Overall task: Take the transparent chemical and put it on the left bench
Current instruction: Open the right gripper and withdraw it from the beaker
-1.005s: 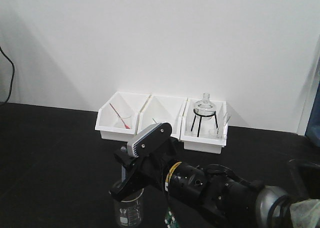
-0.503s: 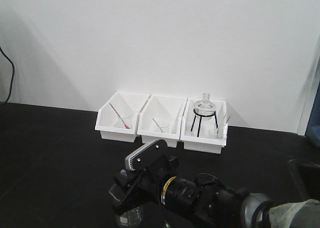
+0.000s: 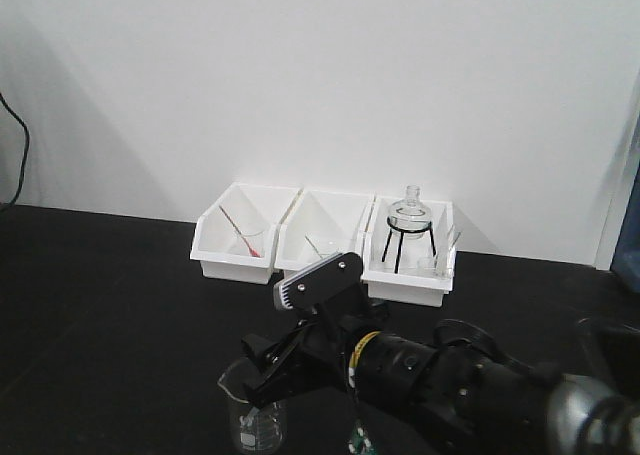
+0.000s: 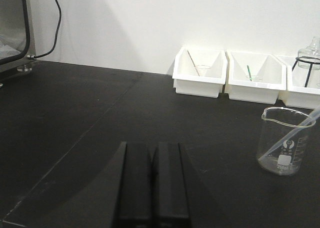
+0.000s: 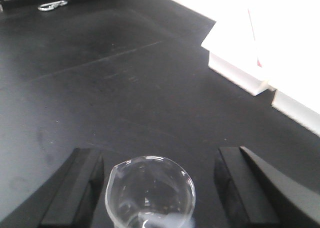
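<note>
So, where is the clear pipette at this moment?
The transparent chemical leans inside the glass beaker, at the right of the left wrist view, in front of the white bins. The right gripper is open beside that beaker.

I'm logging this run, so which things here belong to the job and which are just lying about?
Job: slim clear plastic dropper pipette; clear glass beaker holding it; open right gripper beside the beaker; matt black worktop.
Lying about: three white plastic bins; red-tinted pipette; green stick; glass flask on black tripod; shut left gripper.
</note>
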`<state>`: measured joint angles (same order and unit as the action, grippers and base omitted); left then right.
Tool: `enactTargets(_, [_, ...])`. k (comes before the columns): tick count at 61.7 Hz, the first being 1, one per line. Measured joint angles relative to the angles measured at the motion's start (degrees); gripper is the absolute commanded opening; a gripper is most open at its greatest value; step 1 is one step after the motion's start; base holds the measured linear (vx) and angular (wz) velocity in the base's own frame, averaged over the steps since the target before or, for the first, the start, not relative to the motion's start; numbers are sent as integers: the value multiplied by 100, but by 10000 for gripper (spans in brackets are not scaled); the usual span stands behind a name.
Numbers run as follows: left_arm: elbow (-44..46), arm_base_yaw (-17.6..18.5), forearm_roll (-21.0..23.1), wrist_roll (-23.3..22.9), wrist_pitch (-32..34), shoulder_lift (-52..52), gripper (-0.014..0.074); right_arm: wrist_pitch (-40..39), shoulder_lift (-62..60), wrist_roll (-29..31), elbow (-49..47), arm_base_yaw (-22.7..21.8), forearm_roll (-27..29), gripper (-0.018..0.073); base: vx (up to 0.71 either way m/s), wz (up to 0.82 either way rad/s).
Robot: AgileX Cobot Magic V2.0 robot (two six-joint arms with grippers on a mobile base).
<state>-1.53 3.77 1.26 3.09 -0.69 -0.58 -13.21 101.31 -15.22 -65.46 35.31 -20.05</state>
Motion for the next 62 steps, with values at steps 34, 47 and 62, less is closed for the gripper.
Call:
enactTargets(34, [0,0,0,0,0,0,-4,1500,-5166,-18,3017,0,52,531,0,0])
enactTargets(47, [0,0,0,0,0,0,-4,2107,-6501,-6,3263,0,63,531,0,0])
enactTargets(62, [0,0,0,0,0,0,-4,2557,-7559,7,3551,-361,-85,490,0,0])
